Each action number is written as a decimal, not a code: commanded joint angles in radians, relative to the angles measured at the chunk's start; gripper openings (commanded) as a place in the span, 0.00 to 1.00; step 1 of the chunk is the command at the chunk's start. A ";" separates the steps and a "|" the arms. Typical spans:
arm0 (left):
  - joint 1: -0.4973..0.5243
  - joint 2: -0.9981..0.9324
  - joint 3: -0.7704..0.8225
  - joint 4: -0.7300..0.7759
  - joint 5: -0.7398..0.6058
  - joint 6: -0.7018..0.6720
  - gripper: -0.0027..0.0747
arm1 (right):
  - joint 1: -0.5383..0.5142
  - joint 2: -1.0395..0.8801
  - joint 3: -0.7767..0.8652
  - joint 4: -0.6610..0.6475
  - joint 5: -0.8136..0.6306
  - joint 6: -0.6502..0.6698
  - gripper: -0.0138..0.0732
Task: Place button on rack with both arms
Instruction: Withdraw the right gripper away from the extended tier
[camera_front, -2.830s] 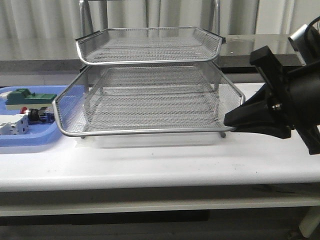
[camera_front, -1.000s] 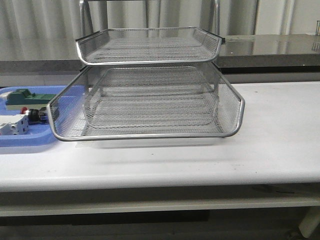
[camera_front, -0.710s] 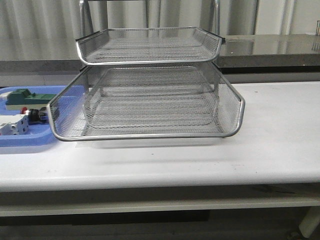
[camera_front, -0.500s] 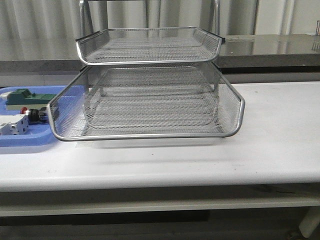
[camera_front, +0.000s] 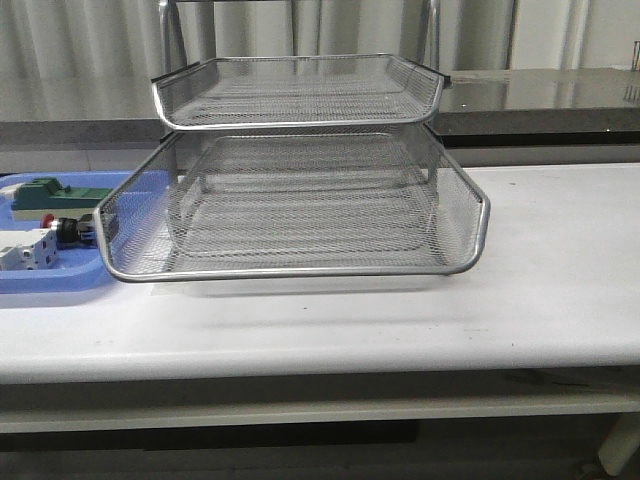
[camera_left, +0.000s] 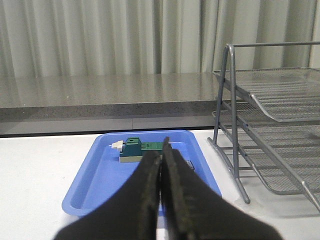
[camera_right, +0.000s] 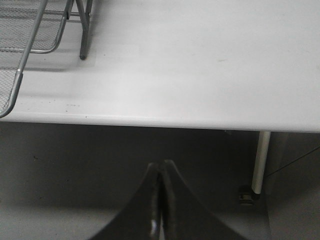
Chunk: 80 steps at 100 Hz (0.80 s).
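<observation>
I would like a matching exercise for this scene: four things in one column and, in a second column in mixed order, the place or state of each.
Things:
1. button
2. rack
3. left hand
4. green block

Place or state:
A. shut, holding nothing
B. at the back of the blue tray
C. on the white table, its tiers hold nothing
D. in the tray, beside the white-grey block

Pairs: 1-D, 2-C, 3-A, 4-B

Setting: lab or test workcell. Evidence: plain white surface (camera_front: 540, 260) on metal legs, grey curtain (camera_left: 100, 35) closing off backdrop, dark stone ledge (camera_left: 100, 92) behind, blue parts tray (camera_left: 90, 185) holding electrical components, wire-mesh rack (camera_front: 300, 190).
</observation>
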 joint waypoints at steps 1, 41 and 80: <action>0.002 -0.035 0.047 -0.005 -0.073 -0.008 0.04 | -0.004 0.001 -0.031 -0.019 -0.069 0.002 0.08; 0.002 -0.035 0.039 -0.019 -0.127 -0.008 0.04 | -0.004 0.001 -0.031 -0.019 -0.069 0.002 0.08; 0.002 0.095 -0.219 -0.208 0.106 -0.008 0.04 | -0.004 0.001 -0.031 -0.019 -0.069 0.002 0.08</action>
